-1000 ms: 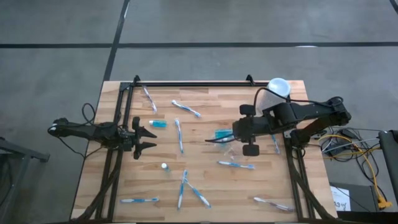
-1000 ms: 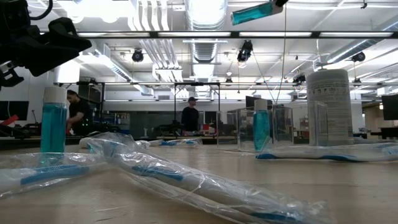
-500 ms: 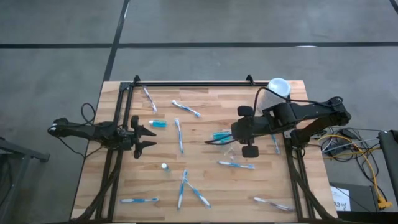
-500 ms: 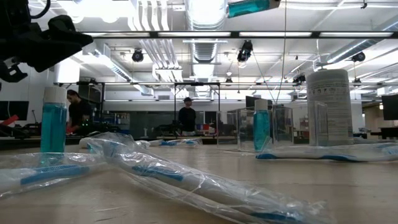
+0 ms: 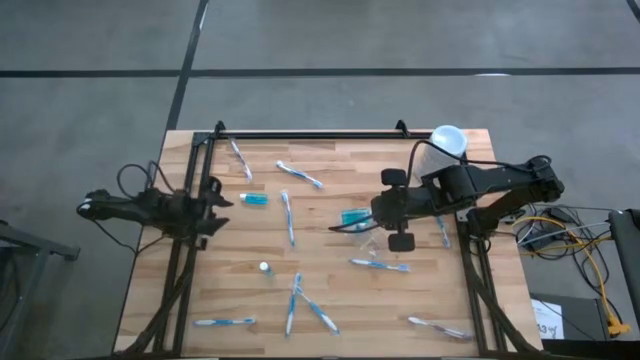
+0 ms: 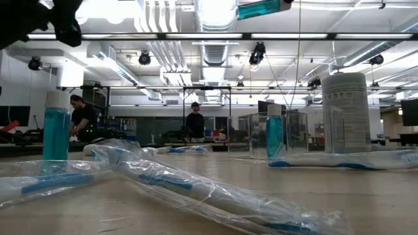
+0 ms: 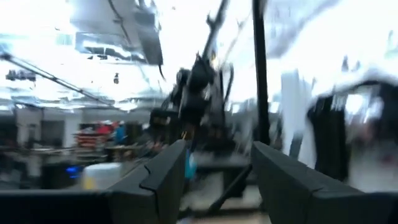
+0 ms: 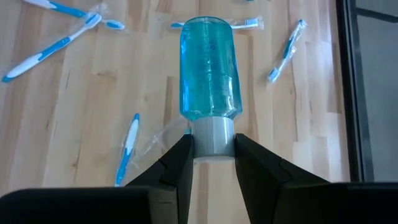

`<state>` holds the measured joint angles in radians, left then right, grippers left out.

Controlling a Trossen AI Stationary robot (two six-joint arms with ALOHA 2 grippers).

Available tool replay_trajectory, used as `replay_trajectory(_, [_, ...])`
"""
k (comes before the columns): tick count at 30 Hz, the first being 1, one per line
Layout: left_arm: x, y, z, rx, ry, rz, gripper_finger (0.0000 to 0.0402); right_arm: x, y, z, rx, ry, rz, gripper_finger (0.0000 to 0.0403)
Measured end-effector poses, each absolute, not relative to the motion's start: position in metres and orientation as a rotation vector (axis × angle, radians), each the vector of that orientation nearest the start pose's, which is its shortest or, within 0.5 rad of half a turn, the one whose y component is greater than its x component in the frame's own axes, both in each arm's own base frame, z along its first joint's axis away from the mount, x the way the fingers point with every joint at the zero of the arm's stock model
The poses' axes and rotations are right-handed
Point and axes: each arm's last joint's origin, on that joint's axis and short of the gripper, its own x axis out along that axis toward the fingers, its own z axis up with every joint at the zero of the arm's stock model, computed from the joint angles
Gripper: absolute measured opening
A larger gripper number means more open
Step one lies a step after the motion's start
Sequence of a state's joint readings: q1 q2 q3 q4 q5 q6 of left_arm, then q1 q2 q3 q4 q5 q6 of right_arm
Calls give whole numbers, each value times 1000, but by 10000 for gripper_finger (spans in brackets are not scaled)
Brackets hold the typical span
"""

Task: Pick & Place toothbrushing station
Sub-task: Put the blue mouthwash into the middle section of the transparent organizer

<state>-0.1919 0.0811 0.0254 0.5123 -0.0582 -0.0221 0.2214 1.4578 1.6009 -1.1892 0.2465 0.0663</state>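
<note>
the right gripper is pinching a blue tube by its white cap alone, carrying it high over the middle of the table above the clear box. with such a small hold, the heavy body could be swinging or slipping out onto the toothbrushes below. the left gripper is rising, fingers spread, at the left edge.

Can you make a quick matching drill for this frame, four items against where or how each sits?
1. blue tube
2. lying tube
3. white cylinder
4. left gripper

a. table's far right corner
b. open, at the left edge
c. on the wood by the left frame
d. clamped at its cap by the right gripper

Pairs: 1-d, 2-c, 3-a, 4-b
</note>
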Motion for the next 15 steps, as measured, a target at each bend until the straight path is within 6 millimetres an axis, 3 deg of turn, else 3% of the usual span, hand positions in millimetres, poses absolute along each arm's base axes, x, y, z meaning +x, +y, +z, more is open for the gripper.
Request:
replay_trajectory(5, [87,-15,220,-248,-513,-186,188,268,53,378,-205,1002,-63,98])
replay_trajectory(15, [88,-14,218,-474,-475,-192,188,279,55,386,-166,857,-66,98])
